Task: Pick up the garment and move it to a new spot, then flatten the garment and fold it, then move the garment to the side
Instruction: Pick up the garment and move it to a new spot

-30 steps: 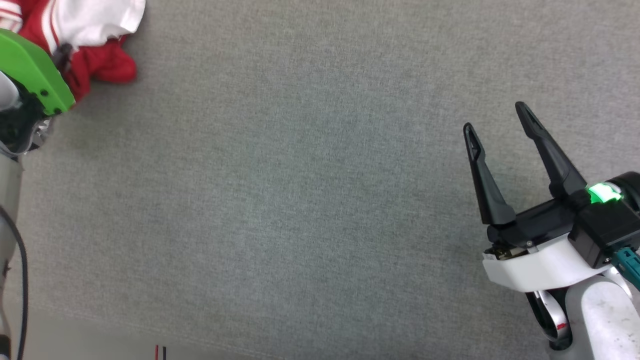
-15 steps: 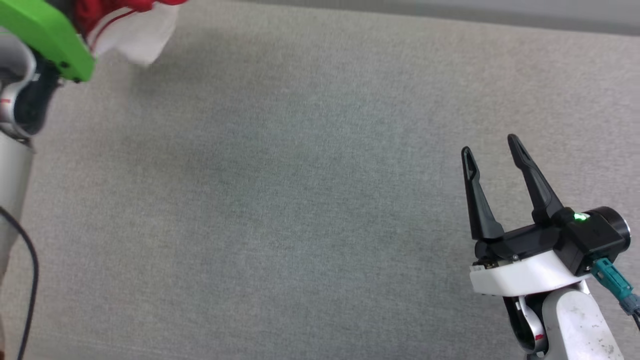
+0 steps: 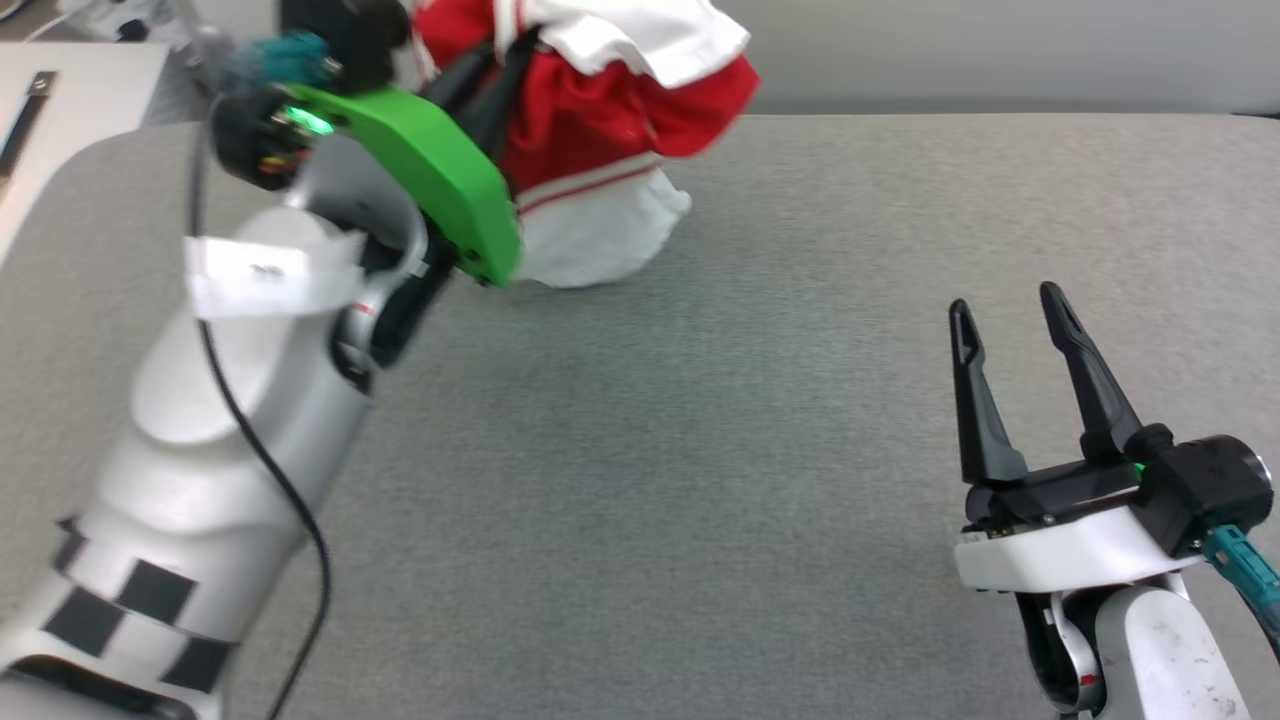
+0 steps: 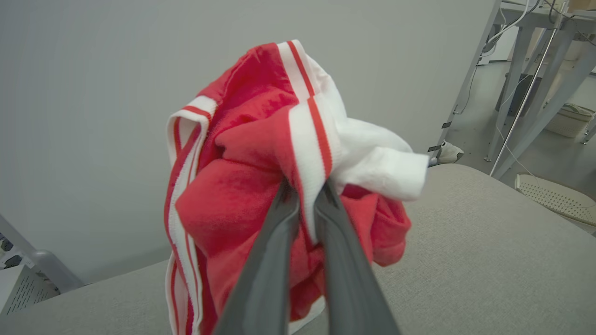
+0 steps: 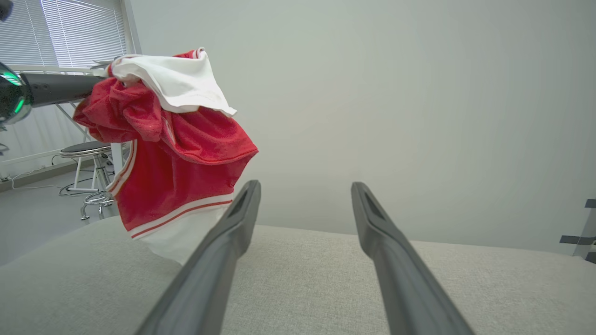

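Grey tabletop [image 3: 700,450] lay under the bunched garment [image 3: 590,130], pinched aloft by the left end effector [image 4: 305,190]; the right end effector [image 3: 1005,300] stood spread. That narrow pinch might slip, dropping it.

Even, diffuse light; blinds [image 5: 70,32] glow left of the right gripper [image 5: 306,185]. Faint shadow under the garment [image 3: 600,120]; left arm [image 3: 230,420] motion-blurred; wrist-view fingers [image 4: 265,279] soft.

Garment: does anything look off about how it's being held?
Nothing damaged. The garment hangs as a crumpled wad from the left gripper, pinched on one striped trim edge, sleeve flopped over the top. Whether its white bottom end touches the table is unclear. Right gripper open, empty.
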